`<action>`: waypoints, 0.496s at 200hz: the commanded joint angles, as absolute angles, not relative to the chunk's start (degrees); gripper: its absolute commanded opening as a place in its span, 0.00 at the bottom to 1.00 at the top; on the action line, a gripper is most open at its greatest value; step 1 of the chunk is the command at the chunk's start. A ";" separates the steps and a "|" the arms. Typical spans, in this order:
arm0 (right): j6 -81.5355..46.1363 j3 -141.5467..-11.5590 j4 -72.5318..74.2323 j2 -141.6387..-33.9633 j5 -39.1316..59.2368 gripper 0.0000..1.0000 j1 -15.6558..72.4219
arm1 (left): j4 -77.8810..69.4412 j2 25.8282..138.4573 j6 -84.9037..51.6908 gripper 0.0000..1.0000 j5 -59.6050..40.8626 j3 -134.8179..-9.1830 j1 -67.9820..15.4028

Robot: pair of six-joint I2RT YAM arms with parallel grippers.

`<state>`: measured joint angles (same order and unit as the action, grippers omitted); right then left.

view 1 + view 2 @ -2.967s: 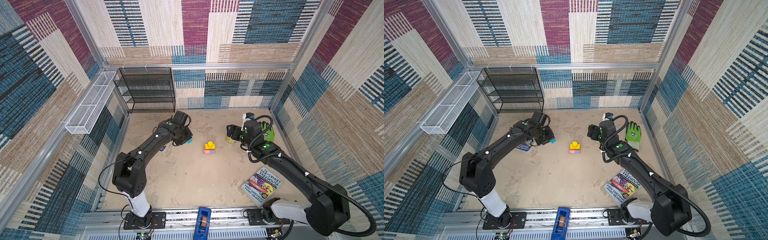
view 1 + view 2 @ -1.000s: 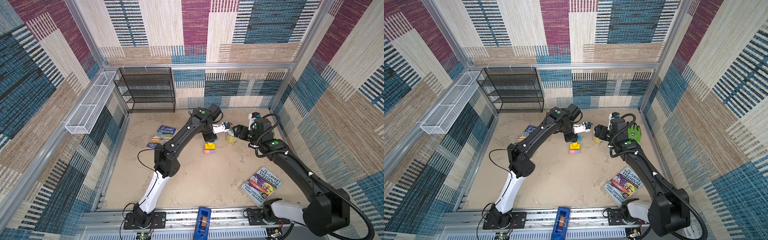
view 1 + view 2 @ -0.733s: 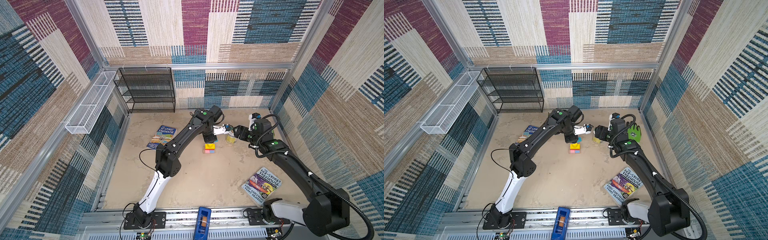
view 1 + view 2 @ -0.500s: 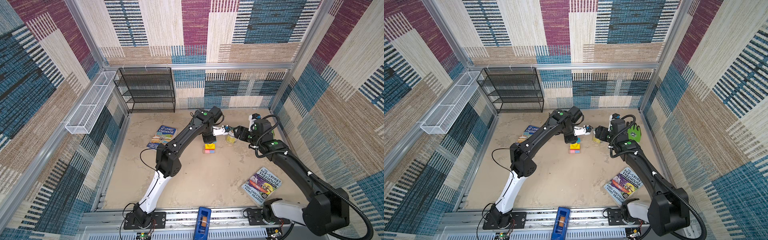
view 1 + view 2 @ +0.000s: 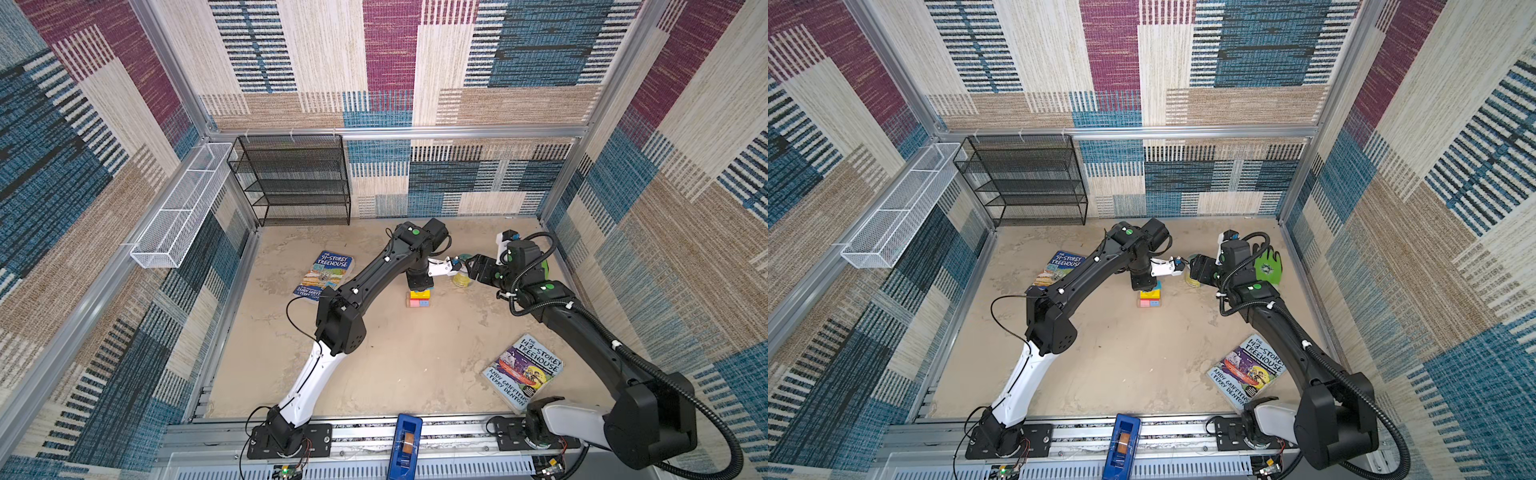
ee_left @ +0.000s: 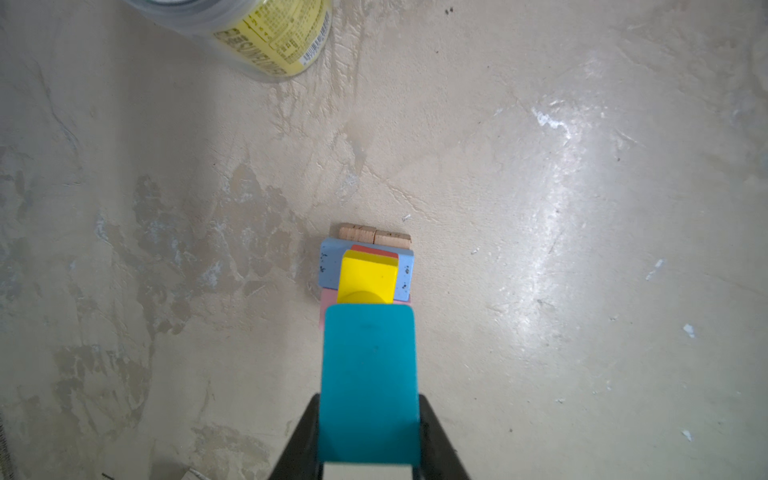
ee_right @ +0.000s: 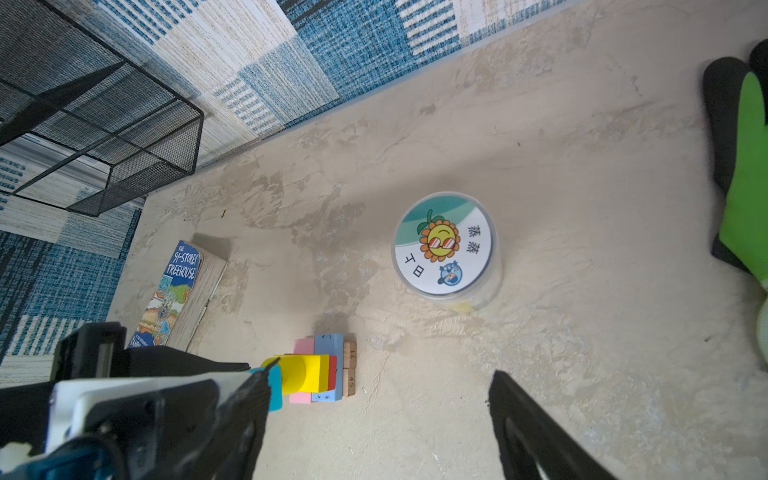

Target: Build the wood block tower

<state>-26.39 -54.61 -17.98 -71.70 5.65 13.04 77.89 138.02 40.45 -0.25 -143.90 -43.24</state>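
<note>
Left end effector [image 6: 369, 399]: closed on the teal piece [image 6: 369, 365], a black finger on each side. Its wrist view cuts the fingers off at the frame edge.
Teal piece: held right over the tower [image 6: 365, 270], covering part of the yellow cylinder [image 6: 360, 297] and the pink block [image 6: 325, 309]. Its pointed shape cannot be made out from here, nor whether it touches the cylinder.
Tower: stands near the middle of the surface [image 5: 395, 365]. In both top views its top is hidden under the left arm's wrist. The yellow block [image 6: 368, 272] sits on the red [image 6: 372, 250], over light blue [image 6: 328, 266] and pink.
Wood slabs [image 6: 374, 235]: only two ends show past the light blue block. Whether they lie under it or beside it is unclear.
Right end effector [image 7: 383, 371]: jaws wide apart with nothing between them. One finger blurs into the left arm's wrist in its own view.
Jar [image 7: 444, 245]: upright, just beside the right end effector and apart from the tower. The left wrist view cuts it off.
Glove [image 7: 748, 166]: half out of frame, lying near the right wall.
Open room: bare surface in front of the tower, between the left book [image 5: 326, 274] and the front-right book [image 5: 524, 370].
Edges: the black mesh rack [image 5: 295, 178] fills the back-left corner, and the white wire basket [image 5: 178, 208] hangs on the left wall.
</note>
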 commanded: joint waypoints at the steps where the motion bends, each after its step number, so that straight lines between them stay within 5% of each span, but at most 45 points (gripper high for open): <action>1: -27.07 -54.38 -16.27 -71.94 6.59 0.84 13.01 | 78.47 138.22 41.57 0.00 0.47 -144.32 -43.24; 99: -27.68 -54.07 -15.47 -72.71 7.89 0.83 12.79 | 78.36 137.90 41.99 0.08 1.00 -144.23 -43.26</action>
